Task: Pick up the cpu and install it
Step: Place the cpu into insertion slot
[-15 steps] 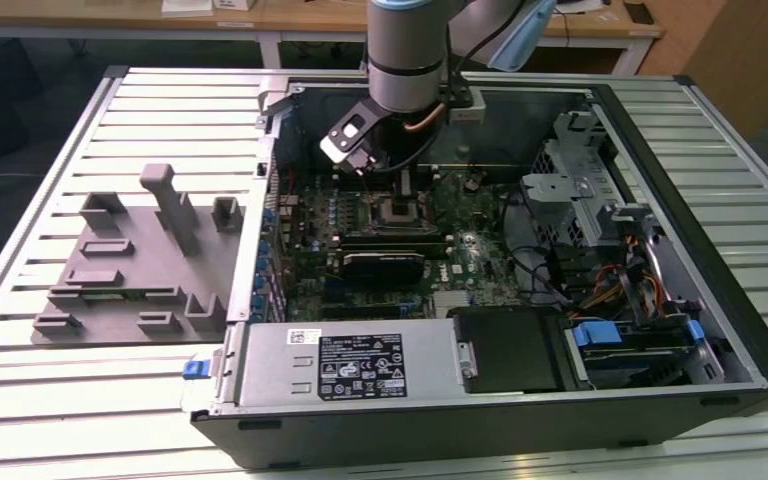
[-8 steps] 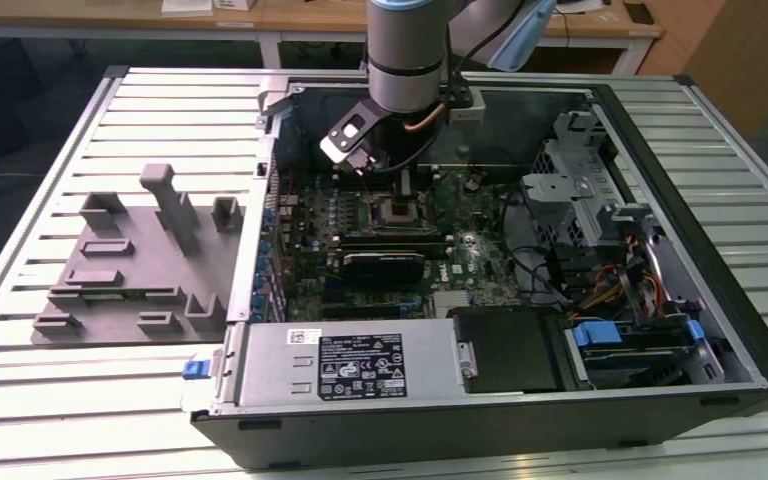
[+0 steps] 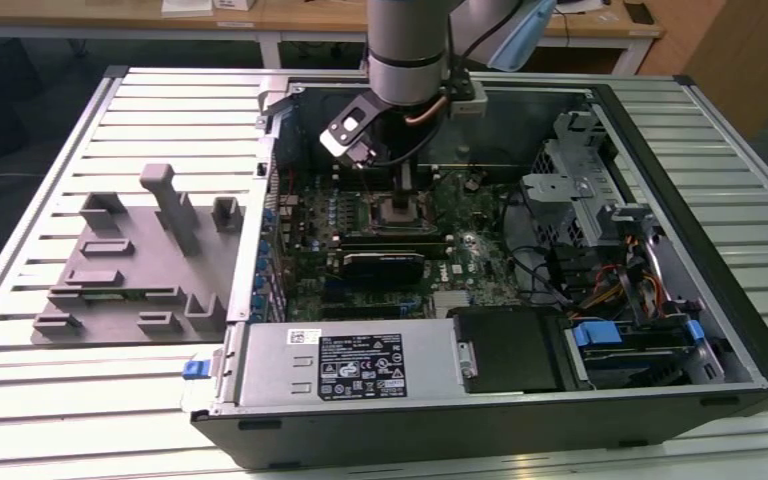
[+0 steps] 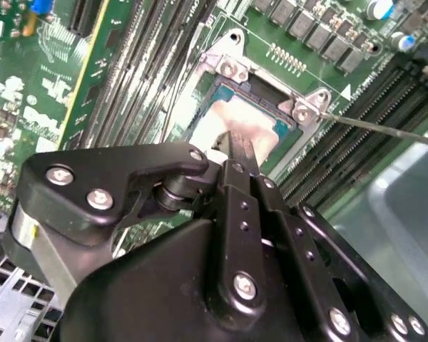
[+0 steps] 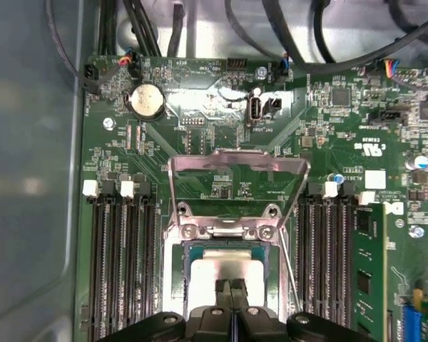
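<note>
The cpu, a silvery lid with a pale edge, lies flat inside the black-framed socket on the green motherboard. It also appears in the second wrist view as the cpu. My gripper stands straight above it, with its two thin fingers pressed together and their tips on or just over the lid. From outside, the gripper reaches down into the open computer case over the socket. The socket's metal load plate is swung up and open.
Memory slots flank the socket, and a fitted memory stick sits on one side. A thin retention lever sticks out beside the socket. A grey plastic tray lies at the exterior view's left. The power supply and drive cage crowd the case.
</note>
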Controlling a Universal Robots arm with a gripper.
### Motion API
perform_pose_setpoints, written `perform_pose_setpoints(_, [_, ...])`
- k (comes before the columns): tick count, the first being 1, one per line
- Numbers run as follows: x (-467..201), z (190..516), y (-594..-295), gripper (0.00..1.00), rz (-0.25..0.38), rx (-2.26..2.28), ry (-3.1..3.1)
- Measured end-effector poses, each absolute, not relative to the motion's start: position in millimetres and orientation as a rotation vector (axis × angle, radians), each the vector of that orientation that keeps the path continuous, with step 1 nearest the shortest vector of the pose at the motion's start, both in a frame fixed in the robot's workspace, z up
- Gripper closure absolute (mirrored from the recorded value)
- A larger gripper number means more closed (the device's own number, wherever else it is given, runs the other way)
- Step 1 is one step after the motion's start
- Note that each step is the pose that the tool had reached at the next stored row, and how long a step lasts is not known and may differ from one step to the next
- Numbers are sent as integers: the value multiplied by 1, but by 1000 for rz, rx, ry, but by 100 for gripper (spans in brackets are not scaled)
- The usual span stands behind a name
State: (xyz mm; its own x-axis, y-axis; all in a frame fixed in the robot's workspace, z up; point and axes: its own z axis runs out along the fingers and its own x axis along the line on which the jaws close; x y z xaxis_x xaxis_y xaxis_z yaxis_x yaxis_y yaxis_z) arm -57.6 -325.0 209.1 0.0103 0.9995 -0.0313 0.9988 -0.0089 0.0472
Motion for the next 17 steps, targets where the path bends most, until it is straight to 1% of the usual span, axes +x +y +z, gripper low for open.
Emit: perform_pose_setpoints(17, [-58, 258, -325, 89, 33, 2185, 2163])
